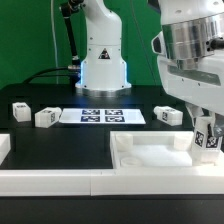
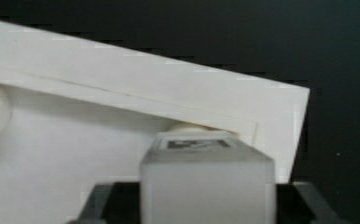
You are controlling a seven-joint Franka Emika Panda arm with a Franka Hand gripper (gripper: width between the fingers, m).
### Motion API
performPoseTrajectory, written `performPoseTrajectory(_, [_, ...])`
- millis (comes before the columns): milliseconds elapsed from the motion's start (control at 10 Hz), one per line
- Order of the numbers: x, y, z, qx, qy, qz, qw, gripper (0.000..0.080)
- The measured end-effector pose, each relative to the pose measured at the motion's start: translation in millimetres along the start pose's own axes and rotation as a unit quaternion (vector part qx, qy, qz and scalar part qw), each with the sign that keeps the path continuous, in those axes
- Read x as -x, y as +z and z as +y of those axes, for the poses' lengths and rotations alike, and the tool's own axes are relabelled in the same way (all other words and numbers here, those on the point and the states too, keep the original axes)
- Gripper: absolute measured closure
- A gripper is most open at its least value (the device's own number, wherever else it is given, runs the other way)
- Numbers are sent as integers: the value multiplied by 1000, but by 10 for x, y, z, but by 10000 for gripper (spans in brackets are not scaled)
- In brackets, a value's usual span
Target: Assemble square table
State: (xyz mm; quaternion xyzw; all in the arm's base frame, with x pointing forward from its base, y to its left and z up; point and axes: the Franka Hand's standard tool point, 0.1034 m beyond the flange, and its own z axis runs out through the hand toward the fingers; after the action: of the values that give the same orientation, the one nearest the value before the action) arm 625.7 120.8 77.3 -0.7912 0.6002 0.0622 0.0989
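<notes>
The square table's white top point(image 1: 150, 158) lies at the front of the exterior view, right of centre, rim up. My gripper point(image 1: 206, 130) hangs over its right end, shut on a white tagged leg point(image 1: 209, 141) held upright. In the wrist view the leg point(image 2: 207, 170) fills the gap between my dark fingers point(image 2: 120, 203), its end close to a hole near the corner of the top point(image 2: 141, 110). Whether leg and top touch I cannot tell. Three more legs lie on the black table: two at the left point(image 1: 20, 111) point(image 1: 45, 117) and one at the right point(image 1: 168, 115).
The marker board point(image 1: 100, 116) lies flat in front of the robot's base point(image 1: 103, 65). Low white border rails run along the front point(image 1: 60, 182) and the left edge point(image 1: 4, 148). A green backdrop closes the back.
</notes>
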Motion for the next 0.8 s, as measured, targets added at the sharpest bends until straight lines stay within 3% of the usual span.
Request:
performPoseTrajectory(100, [-14, -8, 0, 0, -49, 0, 999, 332])
performPoseTrajectory(200, [-1, -21, 10, 11, -103, 1, 995, 332])
performPoseTrajectory(300, [39, -36, -4, 25, -185, 18, 982, 190])
performPoseTrajectory(600, [65, -25, -4, 30, -293, 21, 955, 155])
performPoseTrajectory(800, [59, -34, -21, 48, -444, 40, 894, 151])
